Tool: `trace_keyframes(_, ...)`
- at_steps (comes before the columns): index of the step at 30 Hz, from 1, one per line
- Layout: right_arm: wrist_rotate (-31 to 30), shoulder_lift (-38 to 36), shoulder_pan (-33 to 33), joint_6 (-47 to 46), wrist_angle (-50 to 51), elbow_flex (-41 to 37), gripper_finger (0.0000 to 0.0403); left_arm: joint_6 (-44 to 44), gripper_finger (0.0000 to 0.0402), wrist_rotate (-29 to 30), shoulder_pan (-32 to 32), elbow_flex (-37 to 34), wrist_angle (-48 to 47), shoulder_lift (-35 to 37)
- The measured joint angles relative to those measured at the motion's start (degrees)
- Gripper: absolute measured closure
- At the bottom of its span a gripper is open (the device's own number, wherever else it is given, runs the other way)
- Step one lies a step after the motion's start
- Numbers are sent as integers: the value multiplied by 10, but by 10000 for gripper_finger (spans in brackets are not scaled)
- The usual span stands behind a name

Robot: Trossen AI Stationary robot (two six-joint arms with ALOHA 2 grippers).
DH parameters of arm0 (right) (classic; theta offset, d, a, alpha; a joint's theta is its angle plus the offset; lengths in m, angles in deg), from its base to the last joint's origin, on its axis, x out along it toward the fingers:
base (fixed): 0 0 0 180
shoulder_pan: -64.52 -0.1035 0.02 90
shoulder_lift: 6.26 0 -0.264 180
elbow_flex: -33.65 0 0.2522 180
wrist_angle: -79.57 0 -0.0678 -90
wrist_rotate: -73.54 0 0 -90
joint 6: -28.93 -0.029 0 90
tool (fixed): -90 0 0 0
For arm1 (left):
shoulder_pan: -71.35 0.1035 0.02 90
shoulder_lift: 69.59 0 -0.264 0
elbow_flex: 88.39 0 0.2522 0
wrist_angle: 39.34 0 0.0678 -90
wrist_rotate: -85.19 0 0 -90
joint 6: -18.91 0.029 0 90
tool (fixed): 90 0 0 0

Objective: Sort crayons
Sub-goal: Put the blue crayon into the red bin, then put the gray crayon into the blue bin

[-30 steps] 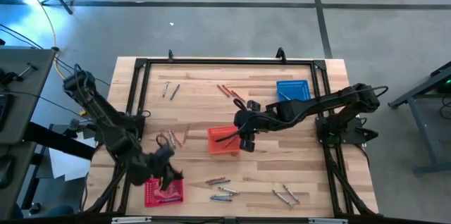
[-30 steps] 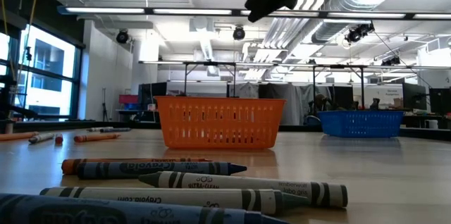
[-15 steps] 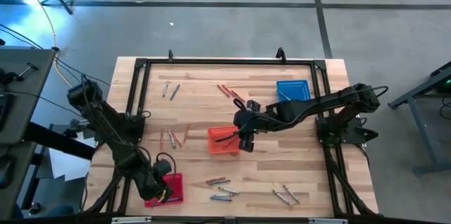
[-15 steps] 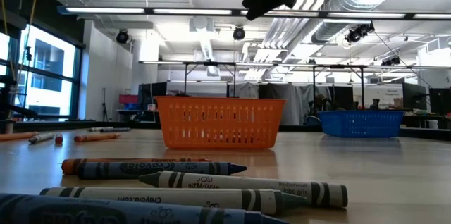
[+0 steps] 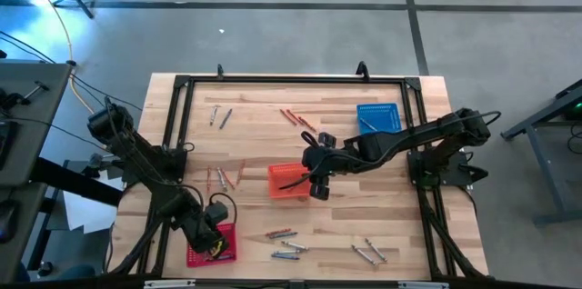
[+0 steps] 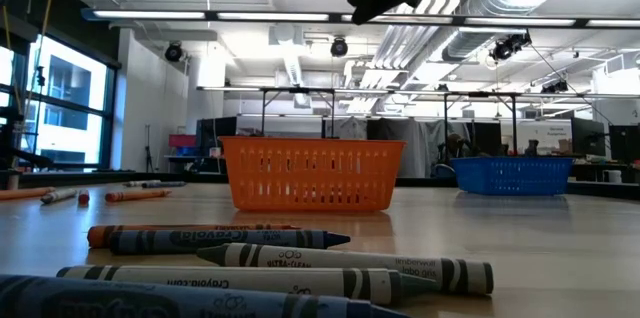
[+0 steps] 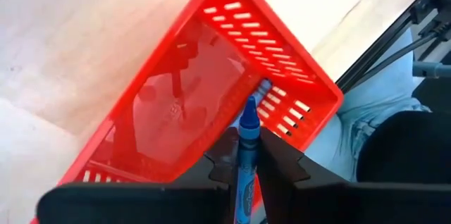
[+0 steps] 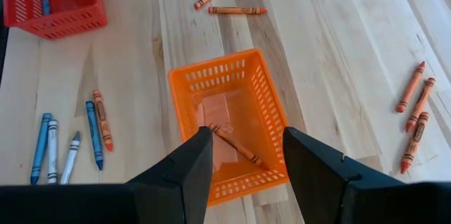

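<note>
Left gripper [image 7: 243, 171] is seen, in the left wrist view, clamped on a blue crayon [image 7: 247, 139]: a thin paper-wrapped stick with a conical tip, pinched between the two dark fingers and pointing into the red basket [image 7: 296, 90]. That basket is rectangular, of glossy plastic, with slotted mesh walls; another bluish crayon lies against its far wall.

From the high view, the left gripper [image 5: 214, 234] is placed over the red basket [image 5: 227, 251] at the near left corner of the pale wooden table [image 5: 255, 148]. The right gripper [image 5: 314, 180] is held above the orange basket [image 5: 284, 183] at mid-table. A blue basket [image 5: 378, 116] stands farther back on the right. Loose crayons [image 5: 284, 245] are scattered in small groups over the wood.

In the low view, grey, blue and orange crayons [image 6: 340, 268] lie side by side in the foreground; the orange basket [image 6: 310, 173] and blue basket [image 6: 510, 175] stand behind.

By the right wrist view, the right gripper [image 8: 243, 164] is partly open and empty above the orange basket [image 8: 183, 86], whose walls are slotted mesh. One orange crayon [image 8: 236, 145] lies aslant on its floor.
</note>
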Motion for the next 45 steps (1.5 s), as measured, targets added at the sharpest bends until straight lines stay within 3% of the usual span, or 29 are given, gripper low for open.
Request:
trace_keyframes(13, 0, 0, 0, 0, 4, 0, 236, 39, 369, 1, 0, 0, 3, 0)
trace_keyframes(19, 0, 0, 0, -1, 7, 0, 236, 82, 369, 77, 0, 0, 0, 0)
trace_keyframes(32, 0, 0, 0, -27, 23, 0, 236, 80, 368, 36, 10, 0, 4, 0)
trace_keyframes(45, 0, 0, 0, -85, 53, 0, 236, 167, 285, 22, 12, 0, -7, 0)
